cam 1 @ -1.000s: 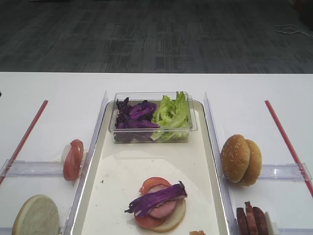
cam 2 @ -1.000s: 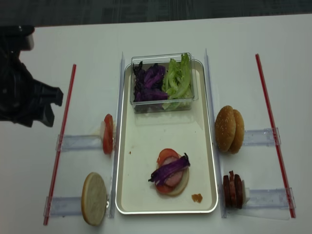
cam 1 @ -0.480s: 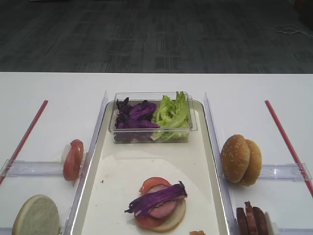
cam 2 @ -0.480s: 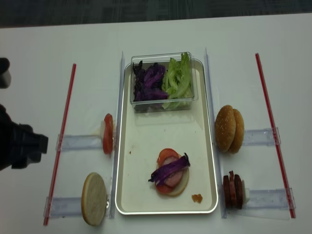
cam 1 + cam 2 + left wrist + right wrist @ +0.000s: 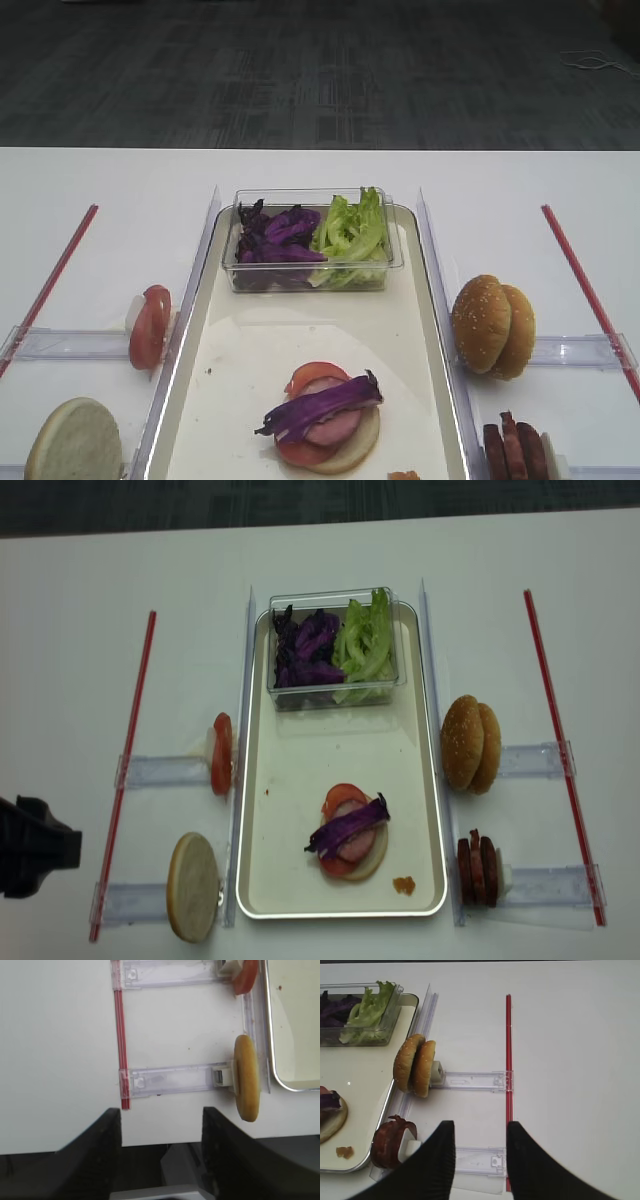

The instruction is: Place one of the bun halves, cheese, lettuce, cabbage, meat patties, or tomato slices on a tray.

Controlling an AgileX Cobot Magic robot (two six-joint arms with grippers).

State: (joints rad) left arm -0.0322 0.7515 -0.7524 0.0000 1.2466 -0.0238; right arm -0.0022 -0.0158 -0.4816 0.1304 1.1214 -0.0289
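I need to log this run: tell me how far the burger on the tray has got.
Done: on the tray lies a bun bottom with tomato, a pink meat slice and a cabbage strip on top. In hand: nothing; the left gripper is open and empty, the right gripper partly open and empty. Left, if it is to be finished: lettuce in the tub and a sesame bun top from the rack.

Nothing to read anywhere here: no lettering, label, brand or number shows on the tray (image 5: 432, 780), on the clear tub (image 5: 335, 685) of greens, or on the clear racks (image 5: 165, 772) either side.
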